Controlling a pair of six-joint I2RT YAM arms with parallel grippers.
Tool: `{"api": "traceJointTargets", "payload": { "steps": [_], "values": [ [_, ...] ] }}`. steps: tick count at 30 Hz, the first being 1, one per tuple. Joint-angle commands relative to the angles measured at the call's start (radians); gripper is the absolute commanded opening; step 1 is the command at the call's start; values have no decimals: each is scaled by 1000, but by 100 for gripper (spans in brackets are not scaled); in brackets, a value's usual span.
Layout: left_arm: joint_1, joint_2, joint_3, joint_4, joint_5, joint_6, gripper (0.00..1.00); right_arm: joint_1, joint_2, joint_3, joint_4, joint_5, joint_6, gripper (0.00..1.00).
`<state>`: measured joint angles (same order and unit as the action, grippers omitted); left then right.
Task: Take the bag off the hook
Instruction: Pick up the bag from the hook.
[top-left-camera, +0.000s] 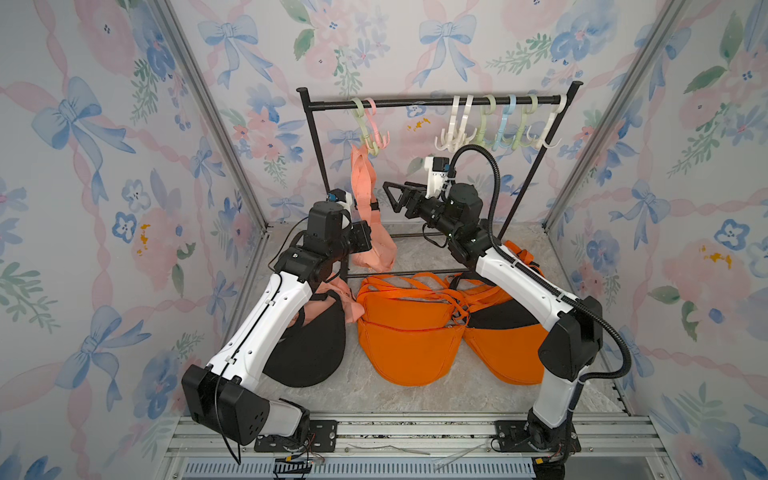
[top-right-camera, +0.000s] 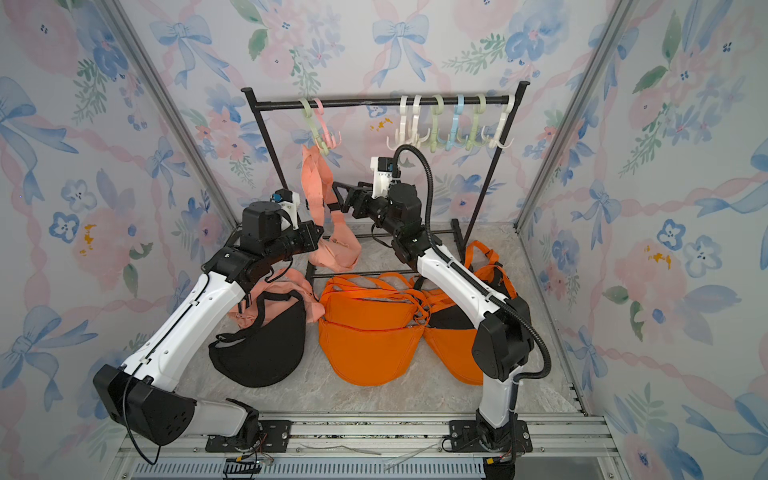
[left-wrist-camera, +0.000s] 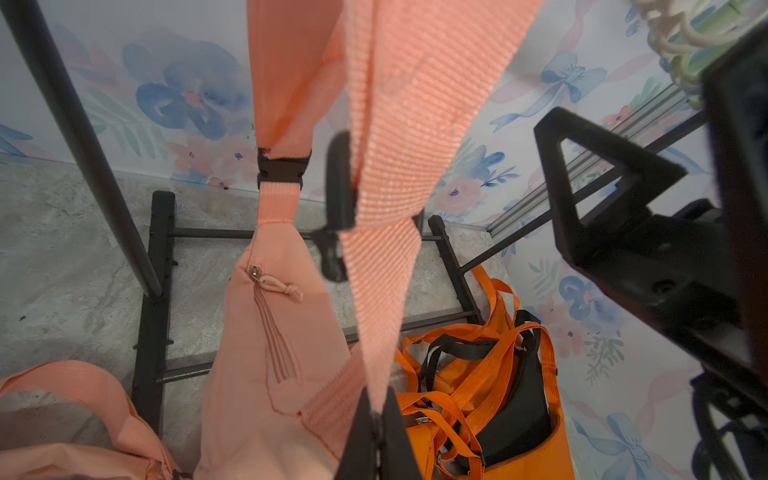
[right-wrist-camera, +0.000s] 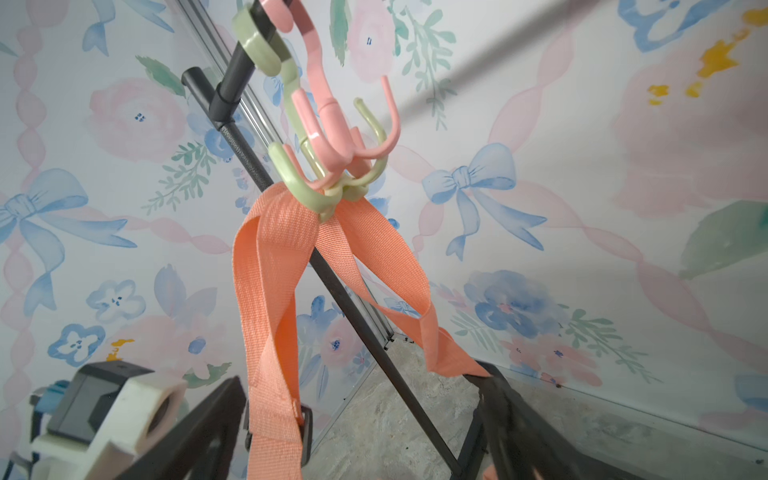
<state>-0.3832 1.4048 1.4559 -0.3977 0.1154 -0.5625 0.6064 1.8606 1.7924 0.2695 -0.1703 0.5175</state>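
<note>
Enclosed booth, three walls papered in watercolour florals and blue bows (top-left-camera: 104, 166), with bare aluminium corner posts (top-left-camera: 216, 124). Floor of grey marbled tabletop (top-left-camera: 415, 399), matte and evenly lit. Slotted aluminium rail (top-left-camera: 415, 428) along the near edge, carrying both arm bases.

At the back: black metal garment rack (top-left-camera: 415, 101), feet planted on the marble. Two plastic hooks toward one end of the bar, a cluster of cream, green and blue plastic hooks (top-left-camera: 498, 120) toward the other.

Hanging from the pale green plastic hook (right-wrist-camera: 299, 183), beside a pink plastic hook (right-wrist-camera: 332, 116): salmon-pink fabric sling bag (top-left-camera: 380, 249), not yet off, looped over a prong by its webbing strap (right-wrist-camera: 270, 270), body sagging low near the rack's base rails.

Left gripper (left-wrist-camera: 376, 409): pinched closed on the strap low down, beside the bag body.

Right gripper (right-wrist-camera: 361, 374): jaws spread wide, strap strands hanging just ahead of them, nothing clamped.

Lying on the marble in front of the rack: orange crescent fabric bags (top-left-camera: 407, 340) in a tangle of straps, black crescent bag (top-left-camera: 307, 353), second salmon bag (top-right-camera: 286, 282) partly under the left arm.
</note>
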Motion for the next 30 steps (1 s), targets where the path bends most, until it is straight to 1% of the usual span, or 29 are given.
{"api": "traceJointTargets", "payload": {
  "steps": [1,4,7,10,12,14,17,18,21,22,24,25,26,27,29,30],
  "values": [
    [-21,24,-23,42,39,-37,0,32,5,54,-96,26,-18,93],
    [-46,52,-25,62,54,-50,0,74,40,124,-181,68,-105,94],
    [-78,85,-17,71,58,-55,0,94,85,192,-224,81,-153,94],
    [-103,109,-13,77,63,-59,0,104,140,298,-279,88,-184,93],
    [-113,119,-12,77,64,-64,0,104,172,355,-303,80,-192,89],
    [-117,123,-12,80,63,-66,0,104,199,408,-336,78,-196,81],
    [-118,119,-12,78,58,-66,0,96,213,434,-351,73,-193,61],
    [-119,117,-12,78,57,-64,0,92,212,430,-348,69,-190,53],
    [-118,113,-15,79,56,-62,0,71,204,414,-337,57,-168,22],
    [-120,110,-18,81,57,-60,0,59,205,414,-340,51,-156,13],
    [-118,103,-24,85,57,-60,0,35,207,417,-346,21,-128,0],
    [-119,98,-28,87,55,-58,2,19,207,418,-349,2,-111,0],
    [-117,91,-32,87,53,-55,10,3,207,418,-349,-16,-92,0],
    [-113,81,-37,89,50,-53,25,-15,204,415,-349,-41,-74,0],
    [-100,55,-50,94,40,-51,65,-50,197,407,-343,-83,-41,0],
    [-88,39,-58,95,30,-51,82,-68,194,403,-340,-107,-30,0]
  ]
}}
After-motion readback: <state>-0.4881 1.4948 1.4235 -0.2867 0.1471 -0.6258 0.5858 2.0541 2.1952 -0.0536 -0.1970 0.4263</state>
